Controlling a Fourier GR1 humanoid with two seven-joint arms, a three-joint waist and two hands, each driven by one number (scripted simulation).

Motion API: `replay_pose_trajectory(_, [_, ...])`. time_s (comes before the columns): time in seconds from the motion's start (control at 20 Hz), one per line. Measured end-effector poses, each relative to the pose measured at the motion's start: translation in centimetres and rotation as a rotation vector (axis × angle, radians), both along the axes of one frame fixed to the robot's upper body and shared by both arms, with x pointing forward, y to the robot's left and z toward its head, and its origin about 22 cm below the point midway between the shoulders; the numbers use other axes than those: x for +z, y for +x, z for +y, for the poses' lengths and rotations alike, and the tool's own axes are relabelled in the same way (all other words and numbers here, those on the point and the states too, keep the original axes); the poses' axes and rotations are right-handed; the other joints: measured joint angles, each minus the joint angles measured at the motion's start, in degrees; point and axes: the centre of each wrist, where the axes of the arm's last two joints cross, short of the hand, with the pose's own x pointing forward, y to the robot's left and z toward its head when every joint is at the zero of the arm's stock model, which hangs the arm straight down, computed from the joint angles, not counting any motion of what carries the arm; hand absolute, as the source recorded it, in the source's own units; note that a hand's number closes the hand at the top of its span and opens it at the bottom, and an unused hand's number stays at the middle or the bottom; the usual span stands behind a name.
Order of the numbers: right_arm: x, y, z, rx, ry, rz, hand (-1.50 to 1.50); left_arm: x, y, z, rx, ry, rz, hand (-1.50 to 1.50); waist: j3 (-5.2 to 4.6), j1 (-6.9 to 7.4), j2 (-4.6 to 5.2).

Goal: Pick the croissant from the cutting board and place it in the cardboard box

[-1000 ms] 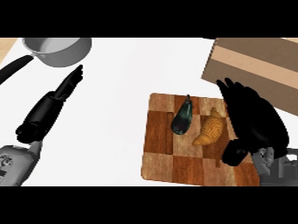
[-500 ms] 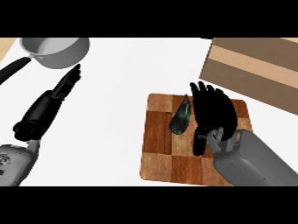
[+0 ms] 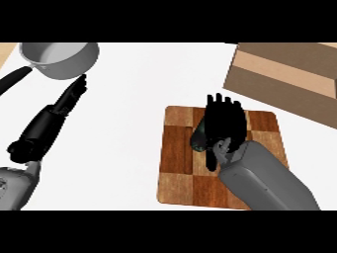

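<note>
Grasp step: right hand (image 3: 226,123) is held over the cutting board (image 3: 178,173), fingers straight, nothing gripped yet. Croissant isn't seen, prob. hidden beneath the hand. Next: fingers to be curled round it, then it's to be carried to the cardboard box (image 3: 287,79), far right. Left hand (image 3: 68,99) is held open at left.

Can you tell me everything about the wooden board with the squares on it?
The cutting board is a rounded rectangle of light and dark brown wooden squares, like a checkerboard. It lies flat on the white counter, near the cardboard box but apart from it. The right hand is spread over its far half, with a dark thing peeking out beside it.
</note>
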Motion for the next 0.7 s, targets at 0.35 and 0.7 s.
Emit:
replay_pose_trajectory(0.35, [-1.3,0.9,0.3,-0.022,-0.06,0.018,-1.5,0.1,0.4,0.0,0.006,0.002,-0.001,0.0,0.04,-0.41,0.07])
replay_pose_trajectory(0.7, [-2.7,1.7,-0.4,-0.054,-0.109,0.053,-1.5,0.3,-0.2,-0.3,-0.002,0.0,-0.002,0.0,0.07,-0.32,0.06])
